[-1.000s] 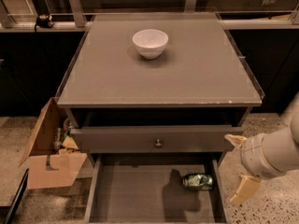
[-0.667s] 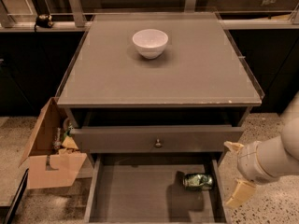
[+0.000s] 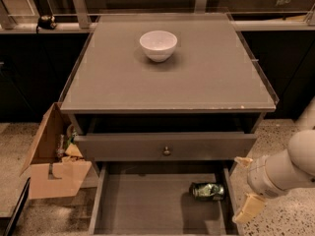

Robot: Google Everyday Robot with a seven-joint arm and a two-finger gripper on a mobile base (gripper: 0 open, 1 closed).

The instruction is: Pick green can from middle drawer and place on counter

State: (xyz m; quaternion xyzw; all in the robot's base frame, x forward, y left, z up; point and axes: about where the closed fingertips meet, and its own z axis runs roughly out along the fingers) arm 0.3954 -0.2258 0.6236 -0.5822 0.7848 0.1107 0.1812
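Where the middle drawer [image 3: 147, 205] stands pulled out at the 6 o'clock edge of the view, its flat floor is bare except for the green can [image 3: 207, 191]. The can lies on its side towards the drawer's right wall, at about 5 o'clock in the view. The hand [image 3: 244, 186] sits at the can's 3 o'clock, just beyond that right wall and near the can without touching it. Its two tan fingers [image 3: 247, 208] are spread well apart, one above the other in the view, with nothing between them. The pale arm [image 3: 290, 168] behind it runs off towards 3 o'clock, over the speckled floor [image 3: 285, 220].

Just past the open drawer comes the upper drawer [image 3: 123, 146], pushed further in, with a small round knob [image 3: 167, 151] in the middle of its front. At 8 o'clock an open cardboard box [image 3: 49, 176] stands on the floor against the cabinet's left side, with a few items inside that are too small to make out.

Farther back the counter [image 3: 123, 82] spreads wide and smooth, and on it, towards 12 o'clock, a white bowl [image 3: 158, 44] sits upright.
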